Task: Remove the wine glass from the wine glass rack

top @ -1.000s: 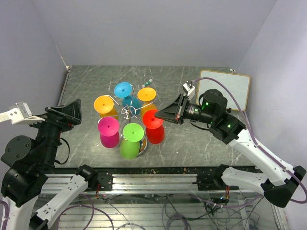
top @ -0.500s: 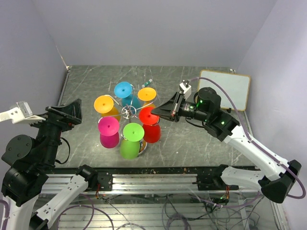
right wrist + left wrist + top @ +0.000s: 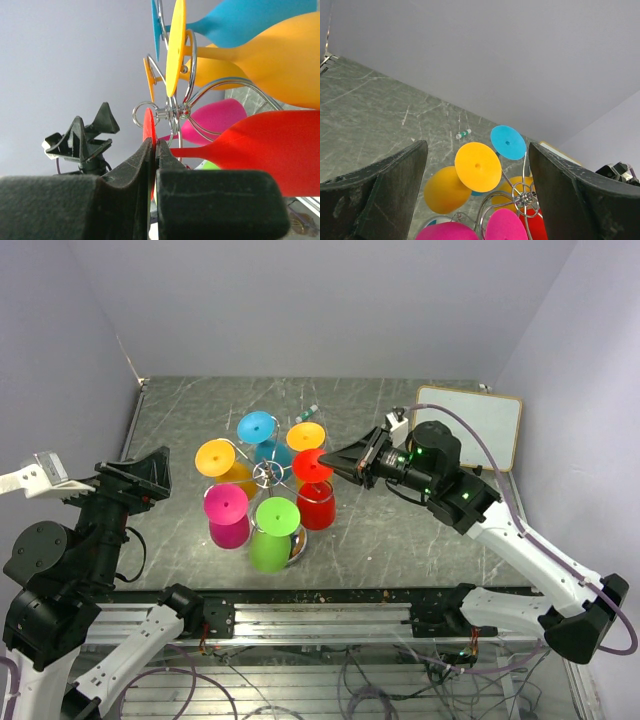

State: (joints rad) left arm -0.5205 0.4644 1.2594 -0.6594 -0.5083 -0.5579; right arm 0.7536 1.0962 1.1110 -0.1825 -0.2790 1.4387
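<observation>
The chrome wine glass rack (image 3: 265,473) stands mid-table with coloured wine glasses hanging upside down from its arms: blue (image 3: 257,427), two orange (image 3: 215,456), pink (image 3: 226,502), green (image 3: 277,516) and red (image 3: 317,502). My right gripper (image 3: 342,463) is shut on the flat foot disc of the red glass (image 3: 148,125), right beside the rack hub (image 3: 172,112); the red bowl (image 3: 270,145) points right in the right wrist view. My left gripper (image 3: 140,480) is open and empty, left of the rack, with the hub (image 3: 524,196) in its view.
A white board (image 3: 480,420) lies at the back right behind my right arm. A small marker (image 3: 306,412) lies on the table behind the rack. Walls close in on the left, back and right.
My right gripper has stayed shut on the foot disc of the red glass. The red glass has shifted a little toward the back with the gripper. The left arm has not moved.
</observation>
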